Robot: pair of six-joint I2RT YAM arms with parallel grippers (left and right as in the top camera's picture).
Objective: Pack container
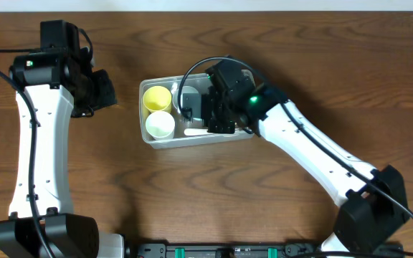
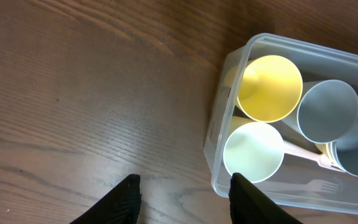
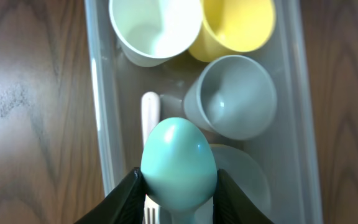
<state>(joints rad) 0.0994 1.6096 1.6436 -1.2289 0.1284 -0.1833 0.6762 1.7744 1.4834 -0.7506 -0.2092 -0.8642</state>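
The clear plastic container [image 1: 143,107] stands mid-table and holds a yellow cup [image 1: 156,97], a white cup [image 1: 160,125], a grey cup [image 1: 187,97] and a white utensil [image 1: 196,131]. My right gripper [image 1: 219,107] hangs over its right half, shut on a teal spoon [image 3: 179,163] whose bowl points at the cups. In the right wrist view the container's wall [image 3: 98,112], grey cup [image 3: 232,96] and white handle [image 3: 149,109] lie below the spoon. My left gripper [image 1: 102,89] is open and empty [image 2: 185,186] over the wood, just left of the container [image 2: 219,124].
A white plastic fork [image 2: 316,186] lies along the container's near wall. A grey bowl [image 2: 356,152] sits at the right in the left wrist view. Brown wooden table [image 1: 300,57] surrounds the container on all sides.
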